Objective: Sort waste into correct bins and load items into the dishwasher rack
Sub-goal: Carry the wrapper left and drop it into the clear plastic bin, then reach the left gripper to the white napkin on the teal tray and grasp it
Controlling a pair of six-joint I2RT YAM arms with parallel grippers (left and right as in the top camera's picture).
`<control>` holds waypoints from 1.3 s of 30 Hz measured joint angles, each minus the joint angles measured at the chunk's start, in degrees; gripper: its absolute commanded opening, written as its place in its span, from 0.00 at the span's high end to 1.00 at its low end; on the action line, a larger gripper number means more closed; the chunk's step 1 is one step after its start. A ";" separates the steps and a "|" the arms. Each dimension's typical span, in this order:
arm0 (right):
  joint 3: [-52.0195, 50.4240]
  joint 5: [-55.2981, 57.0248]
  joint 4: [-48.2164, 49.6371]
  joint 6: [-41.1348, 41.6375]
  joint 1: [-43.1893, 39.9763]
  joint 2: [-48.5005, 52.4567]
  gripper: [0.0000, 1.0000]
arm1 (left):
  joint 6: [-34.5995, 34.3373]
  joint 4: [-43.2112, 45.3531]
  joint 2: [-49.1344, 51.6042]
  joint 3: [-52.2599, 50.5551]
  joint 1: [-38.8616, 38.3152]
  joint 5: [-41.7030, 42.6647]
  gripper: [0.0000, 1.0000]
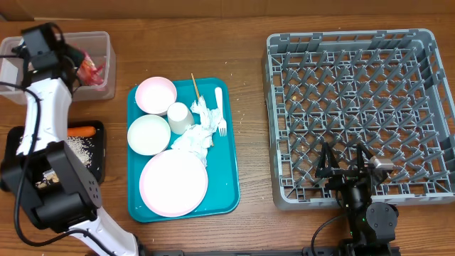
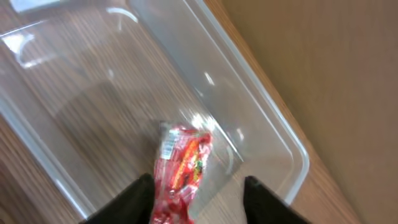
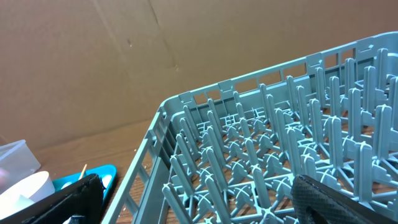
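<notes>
My left gripper (image 1: 77, 65) hangs open over the clear tub (image 1: 99, 39) at the far left. In the left wrist view its fingers (image 2: 198, 183) are partly open. The red-and-silver wrapper (image 2: 181, 167) lies against the left finger, over the tub's floor (image 2: 292, 148), and it also shows in the overhead view (image 1: 89, 69). The black tray (image 1: 98, 165) holds the carrot piece (image 1: 82, 131) and grains (image 1: 78, 148). The teal tray (image 1: 229, 178) carries two bowls (image 1: 156, 94) (image 1: 148, 134), the plate (image 1: 173, 183), cup (image 1: 180, 117), napkins (image 1: 197, 132), fork (image 1: 220, 108) and stick (image 1: 195, 87). My right gripper (image 1: 345, 165) is open and empty above the front edge of the rack (image 1: 359, 99).
The right wrist view shows the open fingers (image 3: 205, 196) over the rack's pegs (image 3: 249, 143), with the teal tray's corner (image 3: 102, 173) to the left. A cardboard wall stands behind the table. Bare wooden tabletop (image 1: 252, 107) lies between the tray and the rack.
</notes>
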 measured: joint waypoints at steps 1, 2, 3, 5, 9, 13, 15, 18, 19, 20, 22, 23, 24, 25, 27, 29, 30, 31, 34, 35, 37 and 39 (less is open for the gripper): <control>0.00 0.00 0.00 0.02 0.00 0.00 0.00 | 0.83 0.15 -0.11 0.02 0.55 0.87 0.33; 0.00 -0.02 -0.02 0.02 0.00 0.00 0.00 | 1.95 0.13 -0.20 0.02 1.16 2.19 0.28; 0.00 -0.02 0.00 0.00 0.02 0.00 0.00 | 2.93 0.02 -0.20 0.02 1.62 3.58 0.27; 0.00 0.00 0.02 0.02 0.00 0.00 0.00 | 4.44 -0.48 -0.52 0.02 2.25 7.76 0.28; 0.00 0.00 0.02 0.00 0.00 0.00 0.00 | 6.25 -1.40 -3.50 0.02 2.14 20.33 0.33; 0.00 0.00 0.02 0.02 0.00 0.00 0.00 | 6.78 -8.37 -11.41 0.15 0.37 35.43 0.29; 0.00 0.00 -0.02 0.00 0.00 0.02 0.00 | 7.54 -16.28 -14.43 0.92 -2.32 38.49 0.29; 0.00 -0.02 0.04 0.00 0.00 0.00 0.00 | 9.05 -27.98 -17.05 1.05 -8.15 39.63 0.32; 0.00 0.00 -0.02 0.02 0.00 0.00 0.00 | 9.62 -31.45 -17.27 1.07 -10.64 39.54 0.33; 0.00 0.00 0.04 0.00 0.00 0.00 0.00 | 10.16 -35.78 -17.27 1.09 -13.66 38.71 0.34; 0.00 -0.02 0.04 0.02 0.00 0.00 0.00 | 10.51 -40.68 -17.14 0.92 -17.79 36.44 0.34; 0.00 -0.04 0.00 -0.02 0.00 -0.02 0.00 | 10.49 -43.60 -17.14 0.83 -20.63 33.99 0.32; 0.00 0.00 0.02 0.02 0.00 -0.02 0.00 | 10.23 -45.09 -17.14 0.81 -22.91 31.69 0.29; 0.00 0.00 0.02 0.00 0.02 -0.02 0.00 | 9.40 -46.31 -17.14 0.81 -25.46 28.89 0.26; 0.00 0.00 0.00 0.02 0.02 -0.02 0.00 | 6.62 -47.95 -17.14 0.70 -29.59 23.67 0.18; 0.00 0.00 0.00 0.00 0.00 -0.04 0.00 | 2.54 -48.50 -17.14 0.20 -33.86 18.75 0.05; 0.00 0.00 0.02 0.02 0.00 -0.04 0.00 | 0.15 -48.39 -17.14 -0.35 -35.56 16.65 0.05; 0.00 0.00 0.02 0.02 0.00 -0.04 0.00 | -2.38 -48.24 -17.14 -1.11 -36.98 14.80 0.05; 0.00 -0.02 0.04 0.00 0.00 -0.04 0.00 | -9.07 -45.88 -17.09 -4.15 -39.54 11.32 0.04; 0.00 0.00 0.04 0.00 0.00 -0.04 0.00 | -10.80 -44.30 -17.07 -5.38 -40.13 10.56 0.04; 0.00 -0.02 0.04 -0.02 0.00 -0.04 0.00 | -13.81 -39.67 -17.03 -8.57 -41.27 9.38 0.03; 0.00 0.00 0.04 0.00 0.00 -0.04 0.00 | -15.76 -36.15 -16.87 -11.21 -42.14 8.68 0.04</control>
